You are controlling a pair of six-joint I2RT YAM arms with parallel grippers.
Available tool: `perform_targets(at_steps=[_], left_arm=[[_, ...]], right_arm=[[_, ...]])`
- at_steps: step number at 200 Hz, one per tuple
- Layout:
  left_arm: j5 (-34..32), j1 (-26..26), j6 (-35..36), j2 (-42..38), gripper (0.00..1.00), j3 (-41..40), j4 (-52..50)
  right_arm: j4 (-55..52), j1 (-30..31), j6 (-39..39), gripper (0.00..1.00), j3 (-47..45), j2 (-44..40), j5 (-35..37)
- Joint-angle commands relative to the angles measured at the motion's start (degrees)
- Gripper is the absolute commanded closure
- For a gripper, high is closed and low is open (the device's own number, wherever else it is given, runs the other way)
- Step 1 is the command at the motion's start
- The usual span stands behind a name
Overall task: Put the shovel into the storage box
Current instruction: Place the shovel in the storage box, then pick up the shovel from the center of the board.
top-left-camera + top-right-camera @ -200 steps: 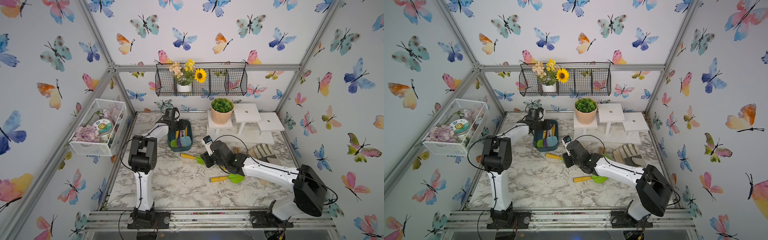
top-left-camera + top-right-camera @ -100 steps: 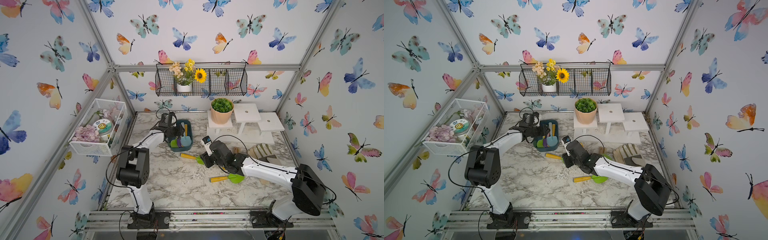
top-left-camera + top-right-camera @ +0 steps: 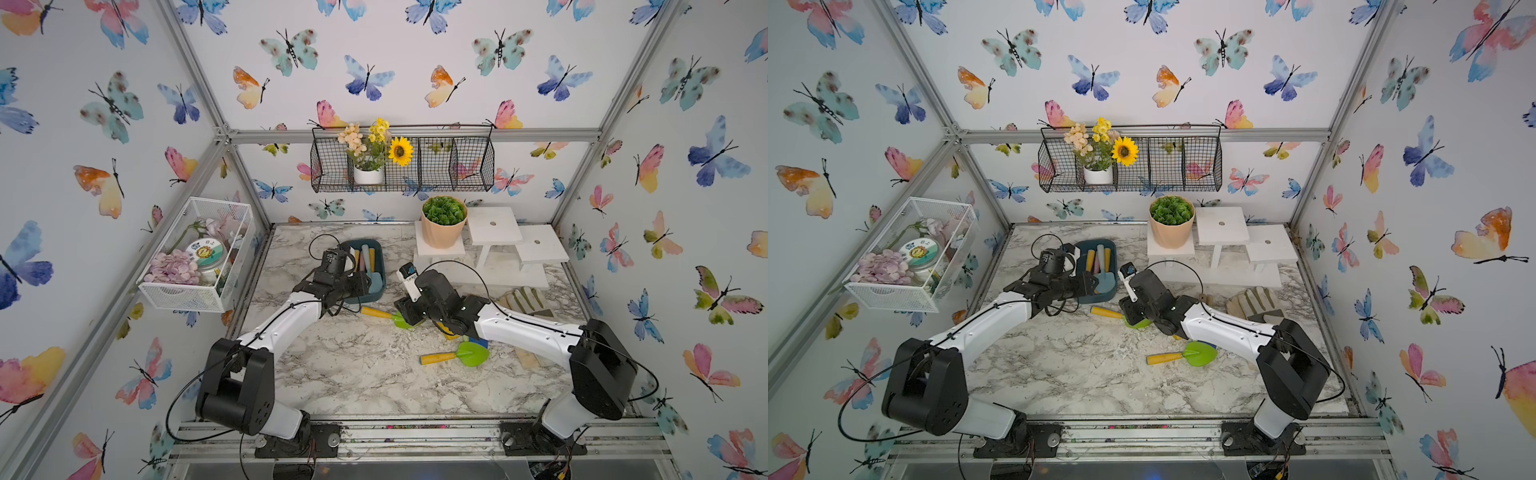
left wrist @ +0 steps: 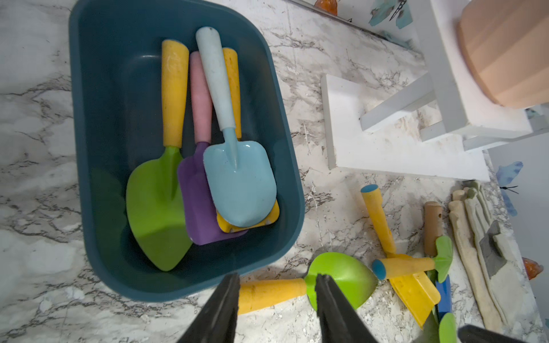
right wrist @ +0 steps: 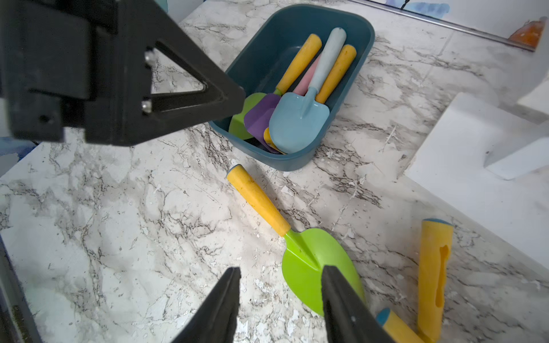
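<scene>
Front of the marble tabletop (image 3: 365, 374) — open passage. In the storage box (image 4: 98, 89), bare floor along one long wall; stacked shovels (image 4: 237, 184) fill the rest. The left gripper (image 4: 277, 276), jaws apart, hangs by the box's near end — a tool pile (image 4: 410, 276) crowds the loose shovel (image 4: 341, 276) at its blade.

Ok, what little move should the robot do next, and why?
Probably lower the left hand and close it on the green shovel by its handle. That hand is open and empty just above it, and the shovel lies on the table beside the storage box, not inside.

Green shovel (image 5: 306, 252) on marble tabletop (image 5: 118, 208), near filled storage box (image 5: 297, 161)
</scene>
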Motion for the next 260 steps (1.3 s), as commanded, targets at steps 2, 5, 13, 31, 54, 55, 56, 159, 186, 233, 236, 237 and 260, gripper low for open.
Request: perform_targets(at_steps=[2, 5, 13, 31, 54, 55, 56, 159, 186, 233, 236, 237, 260], left_arm=[[-3.89, -1.85, -0.79, -4.06, 0.52, -2.72, -0.15], [-4.09, -2.05, -0.86, -4.38, 0.52, -2.99, -0.28], [-4.35, -2.52, -1.15, -5.18, 0.52, -4.04, -0.20], [-4.85, -3.66, -1.96, -7.30, 0.52, -6.20, 0.08], [-5.50, -5.42, -3.04, -10.51, 0.51, -9.00, 0.72], [-5.49, -5.46, -3.10, -10.68, 0.51, -9.12, 0.81], [-5.49, -5.52, -3.13, -10.76, 0.51, -9.22, 0.85], [-6.59, -10.41, -6.75, -17.94, 0.42, -16.26, 1.40], [-7.29, -10.55, -7.06, -18.65, 0.43, -17.37, 1.92], [-5.80, -10.51, -7.62, -16.87, 0.43, -18.68, 4.55], [-5.84, -10.50, -7.45, -16.64, 0.43, -18.52, 4.51], [-5.84, -10.50, -7.41, -16.51, 0.43, -18.45, 4.46], [-6.09, -10.55, -6.52, -15.05, 0.43, -17.31, 4.67]], right_arm=[[-1.97, -0.59, -0.66, 0.49, 1.30, 0.67, -1.39], [-2.17, -0.59, -0.66, 0.49, 1.30, 0.62, -1.37], [-2.63, -0.62, -0.73, 0.48, 1.08, 0.41, -1.25], [-3.59, -1.07, -0.82, 0.46, 0.21, -0.58, -0.76], [-5.57, -1.71, -1.26, 0.44, -1.30, -2.15, -0.52], [-5.57, -1.77, -1.27, 0.44, -1.41, -2.24, -0.53], [-5.66, -1.80, -1.27, 0.44, -1.46, -2.29, -0.54], [-14.74, -4.88, -3.62, 0.32, -7.91, -8.28, -2.12], [-17.18, -5.84, -4.65, 0.30, -8.69, -8.42, -2.43], [-22.18, -6.91, -7.85, 0.30, -8.35, -7.83, -2.74], [-22.40, -7.04, -7.87, 0.30, -8.48, -7.79, -2.70], [-22.47, -7.03, -7.87, 0.30, -8.51, -7.74, -2.76], [-23.38, -7.45, -8.22, 0.30, -9.39, -7.14, -3.35]])
